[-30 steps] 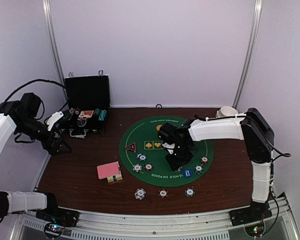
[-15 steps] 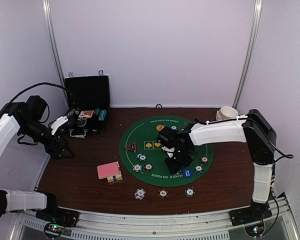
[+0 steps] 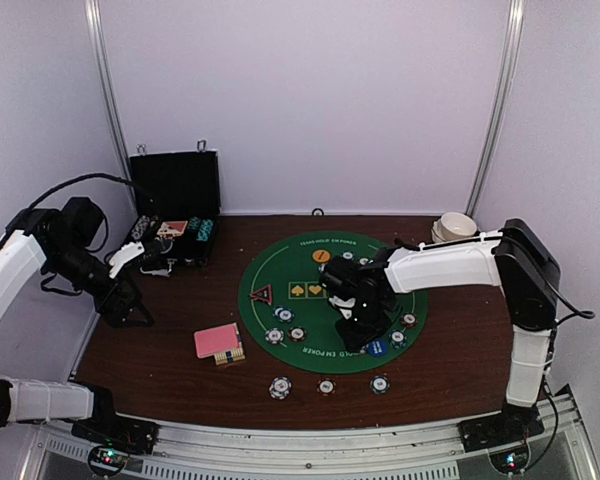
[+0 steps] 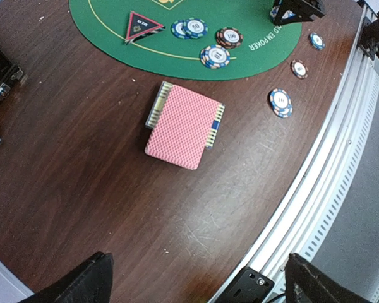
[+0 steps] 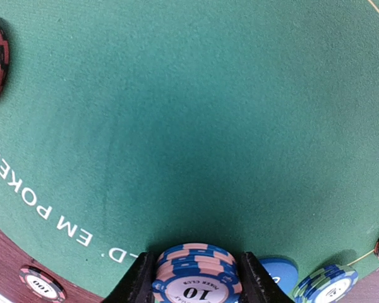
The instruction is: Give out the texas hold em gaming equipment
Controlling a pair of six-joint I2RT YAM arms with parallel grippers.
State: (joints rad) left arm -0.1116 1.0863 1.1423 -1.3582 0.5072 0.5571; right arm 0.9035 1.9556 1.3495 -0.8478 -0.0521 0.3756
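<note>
My right gripper [image 3: 357,325] is low over the green poker mat [image 3: 330,272], shut on a small stack of blue-and-pink chips marked 10 [image 5: 196,278]; in the right wrist view the right gripper [image 5: 196,285] has a finger against each side of the stack. A blue marker disc [image 5: 279,273] lies just beside it. The pink-backed cards [image 3: 217,340] lie on the wood left of the mat. The red-black triangle marker [image 3: 261,294] and an orange disc [image 3: 321,256] rest on the mat. My left gripper [image 3: 130,308] hovers open at the table's left, empty, with the cards [image 4: 183,125] ahead of it.
An open black case [image 3: 175,190] stands at the back left, a white bowl [image 3: 457,224] at the back right. Several chips lie on the mat [image 3: 283,314]. Three chip piles [image 3: 326,385] sit on the wood by the front edge, near the metal rail [image 4: 341,164].
My left arm has shifted right and toward the front, away from the case. My right gripper has moved slightly forward over the mat with the chips in it.
</note>
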